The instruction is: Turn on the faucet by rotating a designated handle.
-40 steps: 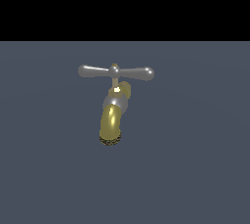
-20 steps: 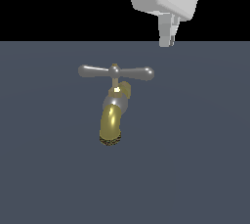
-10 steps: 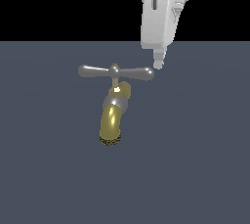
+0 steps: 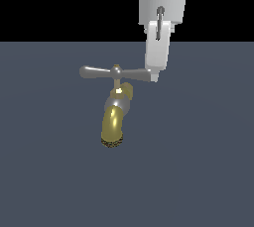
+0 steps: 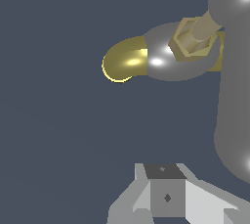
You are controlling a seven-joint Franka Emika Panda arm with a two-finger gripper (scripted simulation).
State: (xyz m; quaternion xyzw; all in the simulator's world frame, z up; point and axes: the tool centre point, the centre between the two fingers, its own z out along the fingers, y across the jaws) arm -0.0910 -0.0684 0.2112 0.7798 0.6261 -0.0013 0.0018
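The faucet (image 4: 114, 122) stands on the dark grey floor, with its brass-gold spout curving down toward the camera in the exterior view. The silver crossbar handle (image 4: 99, 72) lies level across its top, with a brass pin (image 4: 116, 67) at the centre. My gripper (image 4: 156, 76) hangs down from above with its tip at the handle's end on the exterior view's right, covering that bulb. In the wrist view the handle (image 5: 232, 96) is a large grey bar, and the spout (image 5: 124, 61) and collar sit beside it. The gripper (image 5: 166, 179) looks shut and holds nothing.
The flat dark grey floor (image 4: 198, 171) spreads around the faucet on all sides. A black background lies beyond it. Nothing else shows.
The gripper has come down from the top of the exterior view and moved left, to the handle's right end. The handle looks unmoved.
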